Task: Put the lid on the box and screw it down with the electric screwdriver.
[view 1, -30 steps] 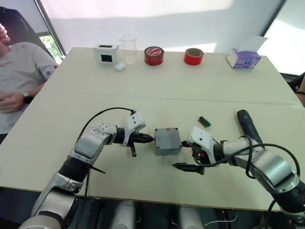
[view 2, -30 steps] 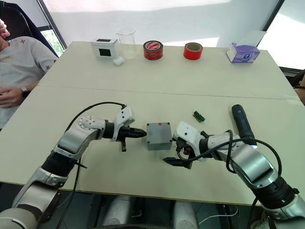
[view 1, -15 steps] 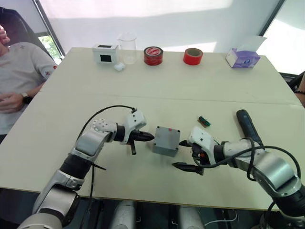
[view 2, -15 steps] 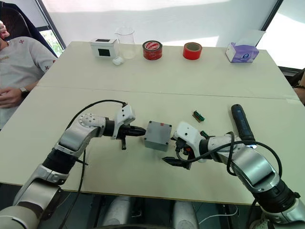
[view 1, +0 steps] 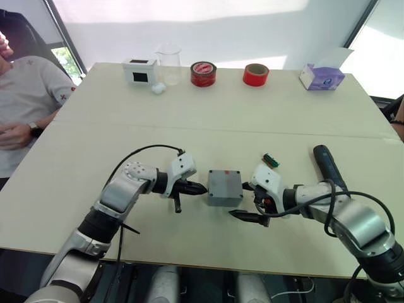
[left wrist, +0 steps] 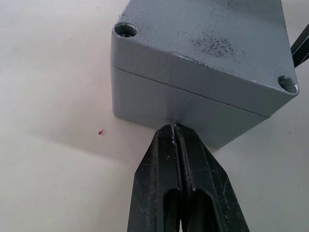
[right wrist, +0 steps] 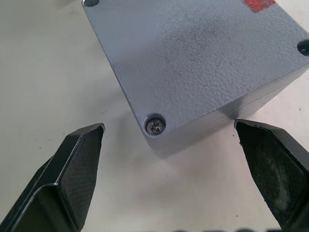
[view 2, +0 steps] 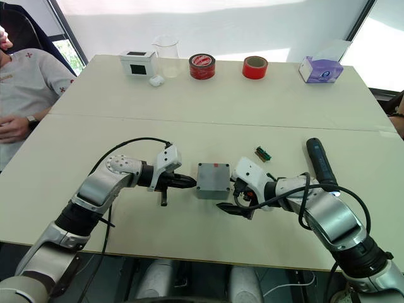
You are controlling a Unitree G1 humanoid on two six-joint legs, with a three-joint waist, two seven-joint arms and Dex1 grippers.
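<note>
Grey plastic, square and rounded at the corners, the lid point(left wrist: 207, 43) already sits on the deeper grey plastic box point(view 1: 225, 187), the seam between them running level along the side. Starting at the robot's left, the left gripper point(left wrist: 175, 129) has its two black fingers pressed together, clenched on nothing, with their tips touching the box's side wall just below that seam. Directly beyond those tips the closed box rests flat on the pale table point(view 1: 208, 126), a small red mark showing on its top. On the far side of the box, the right gripper point(view 1: 252, 202) is released, its black fingers point(right wrist: 77, 159) spread wide to either side of the nearest corner and one tip against the box's side. That corner hole holds a small cross-head screw point(right wrist: 155, 125); the two holes facing the left gripper look empty, and I cannot tell about the fourth. Further out past the right gripper, the long black cylindrical electric screwdriver point(view 1: 329, 165) lies untouched on the table. So the lid step looks done, while driving the screws is left, beginning with picking up the tool.
</note>
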